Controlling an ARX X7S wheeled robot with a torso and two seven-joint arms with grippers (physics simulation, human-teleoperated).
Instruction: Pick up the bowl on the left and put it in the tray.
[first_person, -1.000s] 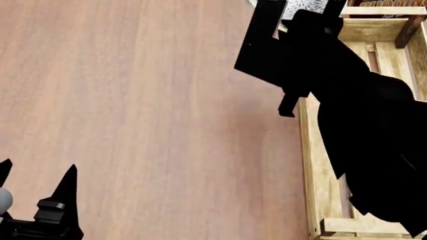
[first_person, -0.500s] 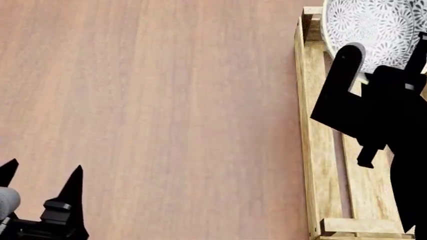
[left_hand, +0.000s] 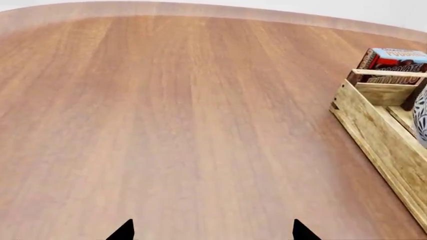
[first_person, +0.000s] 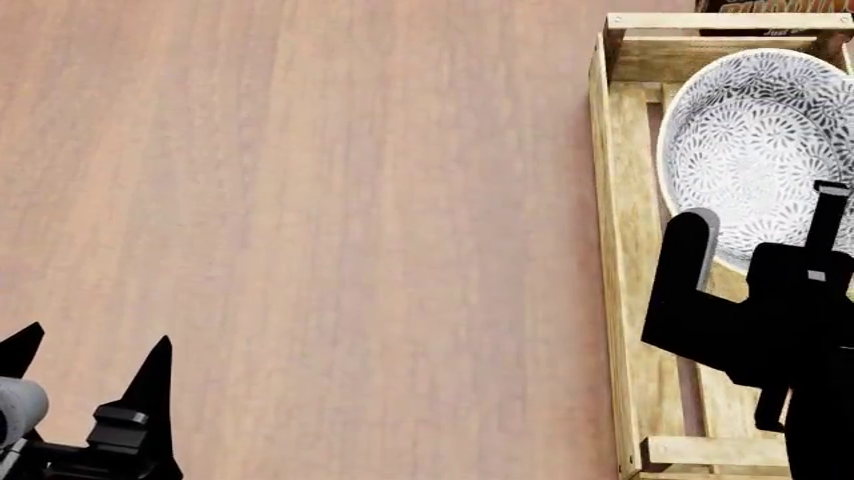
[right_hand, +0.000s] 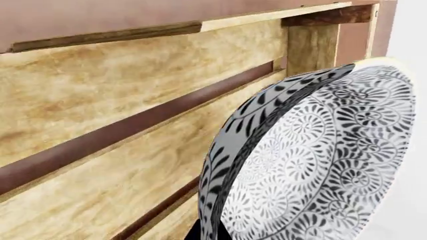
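Note:
The bowl (first_person: 754, 150), white with a grey-blue leaf pattern, is inside the far end of the tray (first_person: 609, 200), a light-wood slatted crate at the right. My right gripper (first_person: 755, 262) is at the bowl's near rim and shut on it. In the right wrist view the patterned rim of the bowl (right_hand: 267, 150) runs between the dark fingertips, with the tray's slats (right_hand: 133, 75) behind. I cannot tell whether the bowl rests on the slats. My left gripper (first_person: 91, 350) hangs open and empty over bare table at the near left, with its two fingertips apart in the left wrist view (left_hand: 212, 232).
A chocolate pudding box (left_hand: 393, 60) stands just beyond the tray's far end (left_hand: 373, 125). The bowl's edge (left_hand: 421, 117) shows at the border of the left wrist view. The brown wooden tabletop (first_person: 334, 200) stretches to the left of the tray.
My right gripper has carried the bowl from beyond the tray's far left corner, rightwards and nearer, into the tray's far end. The left gripper has barely shifted.

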